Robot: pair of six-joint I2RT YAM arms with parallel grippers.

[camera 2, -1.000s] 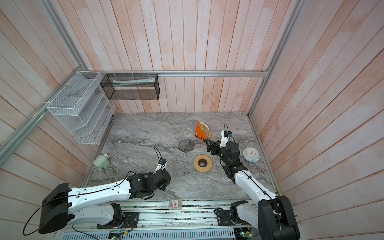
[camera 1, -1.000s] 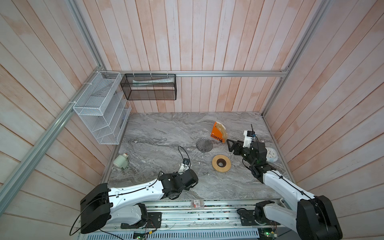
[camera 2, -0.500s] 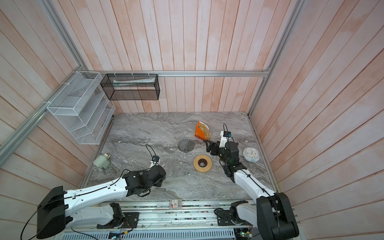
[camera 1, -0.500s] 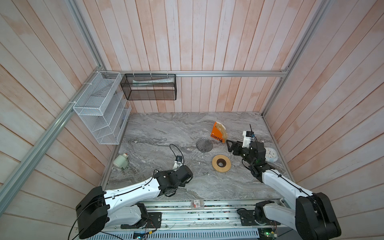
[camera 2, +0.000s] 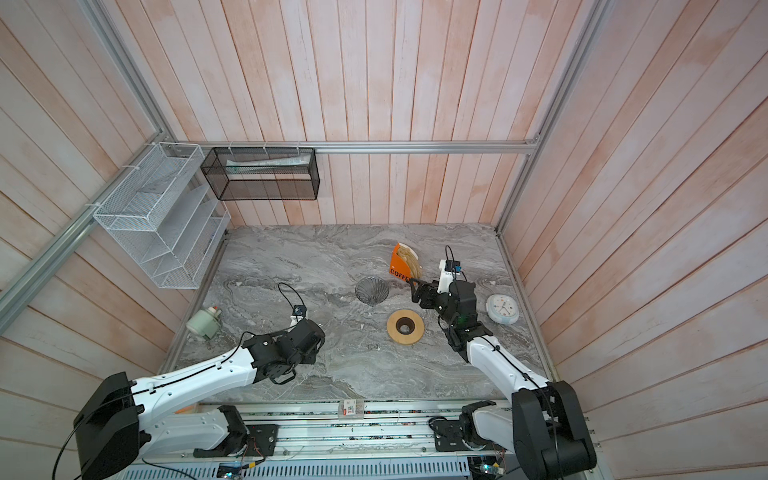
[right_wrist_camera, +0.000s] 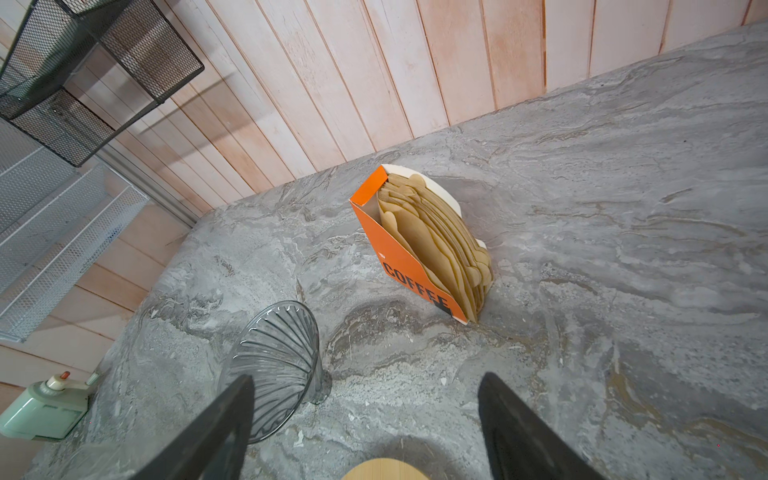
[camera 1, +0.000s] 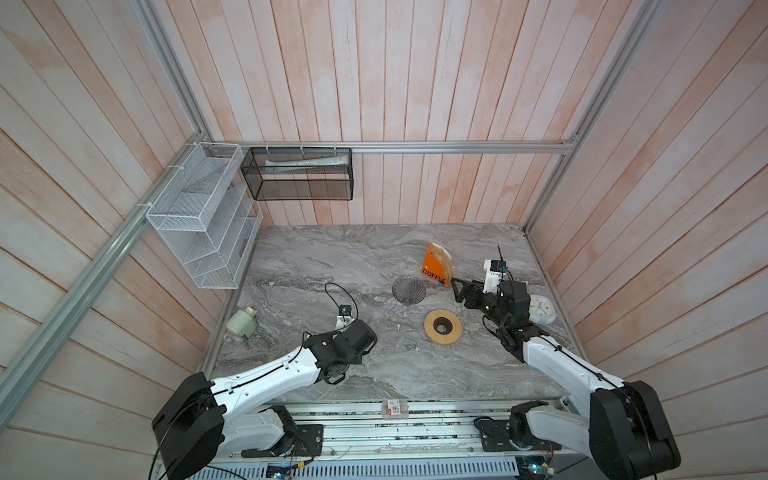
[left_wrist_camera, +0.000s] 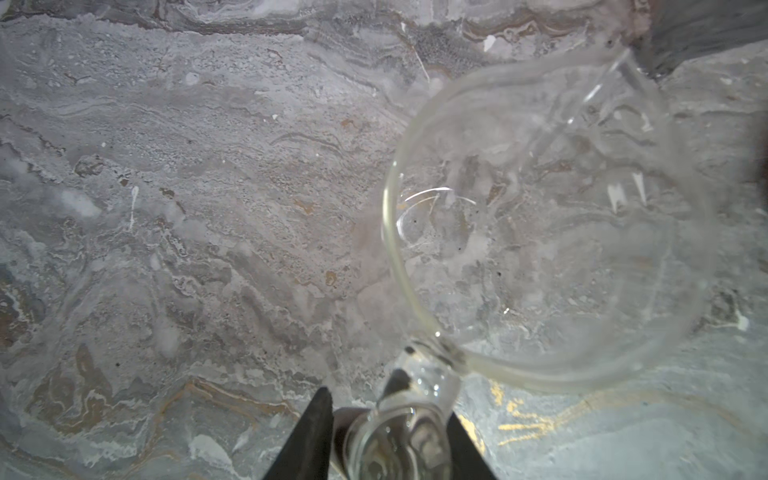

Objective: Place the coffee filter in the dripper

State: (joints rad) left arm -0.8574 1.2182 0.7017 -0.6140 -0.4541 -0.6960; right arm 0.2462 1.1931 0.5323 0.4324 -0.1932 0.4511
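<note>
The marble tabletop carries most items. The left gripper has its jaws clamped on the glass vessel handle. The right gripper jaws stand apart, empty. The orange box reads "COFFEE". The dripper rests near it. The coffee filter stands stacked inside the box.

Grey marble tabletop with dripper, orange COFFEE box, wooden ring, white clock, pale-green device
</note>
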